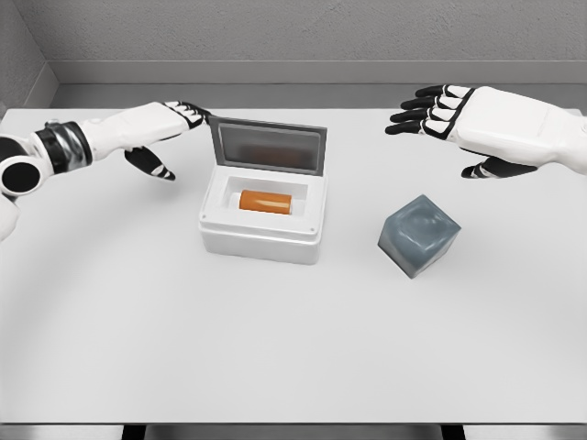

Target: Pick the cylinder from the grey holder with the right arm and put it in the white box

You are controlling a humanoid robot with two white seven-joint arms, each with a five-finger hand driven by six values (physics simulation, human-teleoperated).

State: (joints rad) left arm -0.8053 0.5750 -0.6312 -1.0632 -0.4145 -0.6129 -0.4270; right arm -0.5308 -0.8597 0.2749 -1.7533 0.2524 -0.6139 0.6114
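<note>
An orange cylinder (265,201) lies on its side inside the white box (264,231), whose grey lid (268,148) stands upright at the back. The grey holder (419,235), a cube-like block, sits on the table to the right of the box, and I see nothing in it. My right hand (438,112) hovers above and behind the holder, fingers spread, holding nothing. My left hand (174,124) reaches in from the left, its fingertips at the lid's upper left corner; its fingers are extended and hold nothing.
The white table (293,348) stretches wide in front of the box and holder. A grey wall runs behind the table's far edge.
</note>
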